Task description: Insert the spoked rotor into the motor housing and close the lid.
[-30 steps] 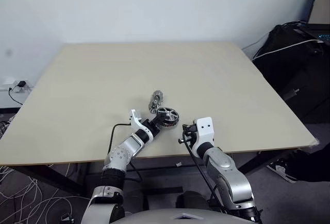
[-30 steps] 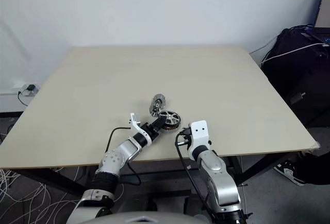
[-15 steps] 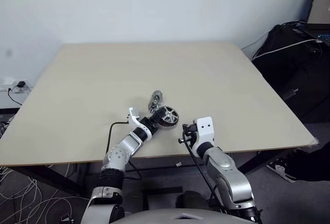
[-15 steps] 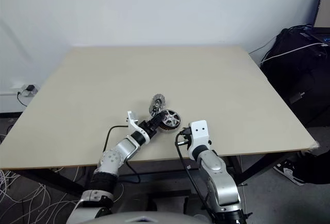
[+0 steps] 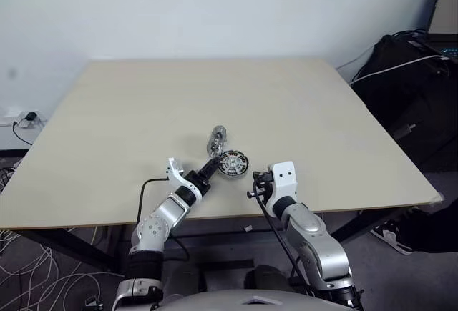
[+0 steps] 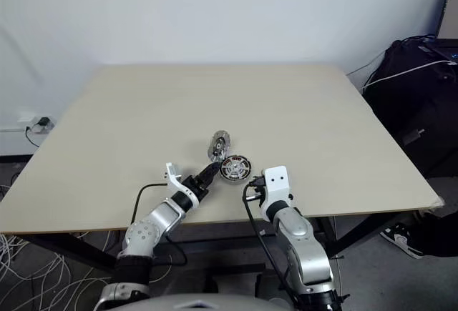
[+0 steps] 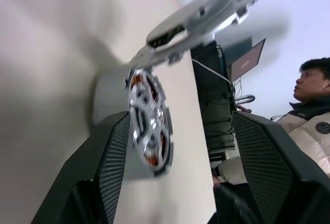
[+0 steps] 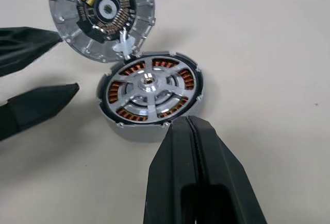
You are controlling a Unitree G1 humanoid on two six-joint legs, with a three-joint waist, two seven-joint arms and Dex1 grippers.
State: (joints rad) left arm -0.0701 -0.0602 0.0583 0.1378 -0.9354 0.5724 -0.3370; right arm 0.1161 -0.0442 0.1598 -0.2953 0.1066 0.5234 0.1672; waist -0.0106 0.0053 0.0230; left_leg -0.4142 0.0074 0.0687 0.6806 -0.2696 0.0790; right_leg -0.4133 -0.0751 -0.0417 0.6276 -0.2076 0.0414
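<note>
The motor housing (image 8: 135,130) lies flat on the table (image 5: 143,104) near its front edge. The spoked rotor (image 8: 148,82) sits inside it, with copper windings showing through the cut-outs. The round silver lid (image 8: 103,13) stands propped open at the housing's far edge, its circuit side showing. My left gripper (image 5: 212,166) is open just left of the housing and holds nothing; its black fingers (image 8: 44,103) are apart from the housing. My right gripper (image 8: 188,123) is shut and empty, close to the housing's near side.
The table's front edge (image 5: 215,214) runs just below both grippers. Black bags and cables (image 5: 408,75) stand off the table's right side. A person in a pale jacket (image 7: 314,131) and a laptop (image 7: 247,59) are beyond the table.
My left gripper has opened, let go of the rotor and drawn back to the left. The rotor, tilted before, now lies flat in the housing. The right arm has not moved.
</note>
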